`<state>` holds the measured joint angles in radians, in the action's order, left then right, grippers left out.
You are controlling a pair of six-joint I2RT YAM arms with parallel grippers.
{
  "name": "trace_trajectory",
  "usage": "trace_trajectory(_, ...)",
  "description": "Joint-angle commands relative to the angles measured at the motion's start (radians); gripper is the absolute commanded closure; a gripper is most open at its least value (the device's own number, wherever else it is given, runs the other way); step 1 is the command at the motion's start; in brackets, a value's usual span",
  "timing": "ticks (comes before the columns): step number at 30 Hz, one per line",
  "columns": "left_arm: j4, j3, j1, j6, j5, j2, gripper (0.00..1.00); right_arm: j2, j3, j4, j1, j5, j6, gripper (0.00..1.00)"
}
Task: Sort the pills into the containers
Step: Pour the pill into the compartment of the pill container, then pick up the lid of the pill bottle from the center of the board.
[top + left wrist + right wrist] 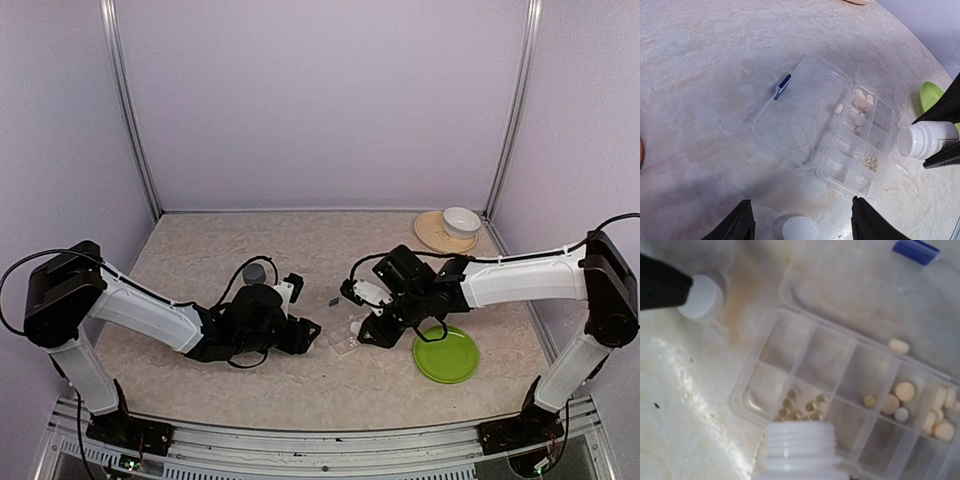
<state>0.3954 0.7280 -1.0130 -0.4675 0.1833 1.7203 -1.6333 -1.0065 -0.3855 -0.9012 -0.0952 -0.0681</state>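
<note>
Flat clear plastic pill organiser [805,120], frame centre: likely light, stiff, slippery; take by rim. Open white plastic bottle [800,450] clamped in right end effector [940,136]; left end effector [802,220] wide, empty.

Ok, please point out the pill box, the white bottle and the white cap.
pill box [805,112]: left wrist view, its open lid.
white bottle [922,140]: left wrist view, its side.
white cap [800,230]: left wrist view, its top.
</note>
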Motion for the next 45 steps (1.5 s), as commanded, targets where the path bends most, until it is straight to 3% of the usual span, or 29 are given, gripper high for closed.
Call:
trace_trajectory(1, -0.016, -0.010, 0.001, -0.001, -0.003, -0.036, 0.34, 0.089, 0.124, 0.250, -0.007, -0.011, 0.007, 0.98)
trace_trajectory(25, -0.244, 0.053, -0.019, 0.053, -0.009, -0.035, 0.19, 0.612, 0.730, 1.333, -0.008, 0.055, 0.117, 1.00)
trace_trajectory(34, -0.354, 0.139, -0.037, 0.074, -0.030, 0.038, 0.22, 0.715, 0.729, 1.257, -0.007, 0.103, 0.157, 1.00)
trace_trajectory(45, -0.389, 0.189, -0.047, 0.084, 0.005, 0.093, 0.38, 0.740, 0.723, 1.205, -0.008, 0.106, 0.156, 1.00)
